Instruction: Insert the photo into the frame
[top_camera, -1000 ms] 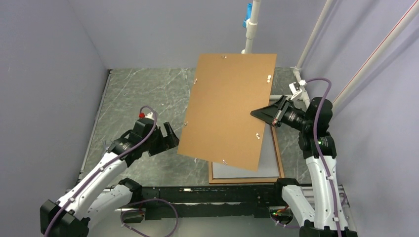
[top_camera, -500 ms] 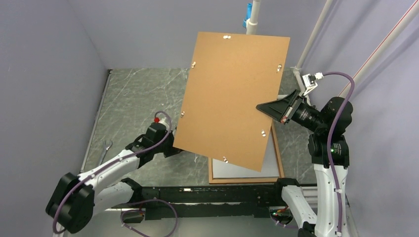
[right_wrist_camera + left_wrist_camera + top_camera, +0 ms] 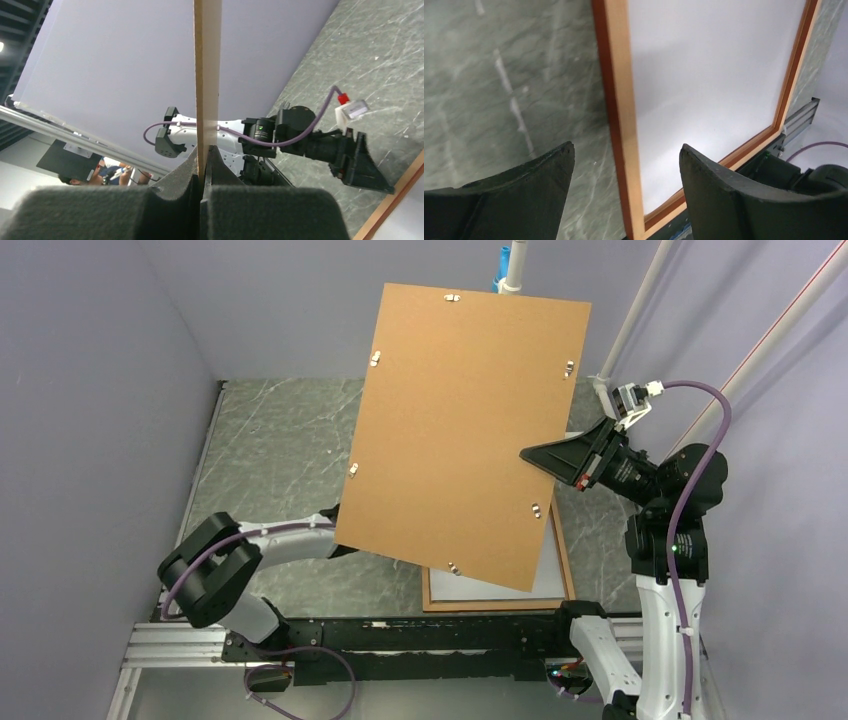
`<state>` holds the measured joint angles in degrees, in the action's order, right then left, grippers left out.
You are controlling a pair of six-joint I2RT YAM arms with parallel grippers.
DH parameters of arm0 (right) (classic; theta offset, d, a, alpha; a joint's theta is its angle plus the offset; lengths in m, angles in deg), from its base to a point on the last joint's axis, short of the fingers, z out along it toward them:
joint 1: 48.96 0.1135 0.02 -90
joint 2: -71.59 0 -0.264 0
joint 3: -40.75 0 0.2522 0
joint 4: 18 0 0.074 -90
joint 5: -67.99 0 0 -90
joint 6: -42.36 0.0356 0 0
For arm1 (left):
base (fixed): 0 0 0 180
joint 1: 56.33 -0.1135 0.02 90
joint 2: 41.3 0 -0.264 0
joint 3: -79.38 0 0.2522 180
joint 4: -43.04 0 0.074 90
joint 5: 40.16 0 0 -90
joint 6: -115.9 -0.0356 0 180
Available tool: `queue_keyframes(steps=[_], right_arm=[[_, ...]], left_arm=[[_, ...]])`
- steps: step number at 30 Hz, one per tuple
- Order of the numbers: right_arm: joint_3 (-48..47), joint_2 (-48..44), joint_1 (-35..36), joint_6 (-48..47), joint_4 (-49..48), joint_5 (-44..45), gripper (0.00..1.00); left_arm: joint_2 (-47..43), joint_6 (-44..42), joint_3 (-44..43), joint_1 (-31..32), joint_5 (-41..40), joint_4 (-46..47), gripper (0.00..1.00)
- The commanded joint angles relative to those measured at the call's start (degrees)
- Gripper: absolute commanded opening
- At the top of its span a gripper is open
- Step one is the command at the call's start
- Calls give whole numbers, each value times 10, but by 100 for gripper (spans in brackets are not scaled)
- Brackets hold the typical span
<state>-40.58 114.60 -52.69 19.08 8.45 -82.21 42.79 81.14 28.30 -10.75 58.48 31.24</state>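
Brown fibreboard backing board [image 3: 460,430], large and rectangular with small metal tabs near its rim, hangs tilted in the air. Its right edge is pinched between the closed fingers of the right gripper [image 3: 202,160]. Beneath it, flat on the grey-green marbled surface [image 3: 280,450] at the near right, lies the thin orange-brown wooden frame [image 3: 619,115], long axis running away from the arm bases. A plain white sheet [image 3: 709,85] fills its opening; possibly the photo face down, white back up, but no printed side shows, so unconfirmed. Left gripper [image 3: 626,147] sits directly above the frame's left long rail, jaws apart to either side, holding nothing. Left arm is nearer the frame and the right is occupied; judgement: work on the frame falls to the left.
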Motion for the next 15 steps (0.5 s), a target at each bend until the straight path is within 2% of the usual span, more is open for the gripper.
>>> queue_keyframes(steps=[1, 6, 12, 13, 15], right_arm=[[-32, -8, -2, 32, -61, -6, 0], [-16, -10, -3, 44, -76, -6, 0], [-13, -9, -3, 43, -77, -7, 0], [-13, -9, -2, 41, -75, -7, 0], [-11, -9, -2, 38, -74, -6, 0]], left_arm=[[43, -5, -82, 34, -69, -67, 79], [104, -16, -176, 70, -159, -205, 70], [173, -27, -238, 89, -181, -268, 60], [180, -27, -241, 89, -179, -269, 57], [185, -28, -242, 89, -179, -274, 43]])
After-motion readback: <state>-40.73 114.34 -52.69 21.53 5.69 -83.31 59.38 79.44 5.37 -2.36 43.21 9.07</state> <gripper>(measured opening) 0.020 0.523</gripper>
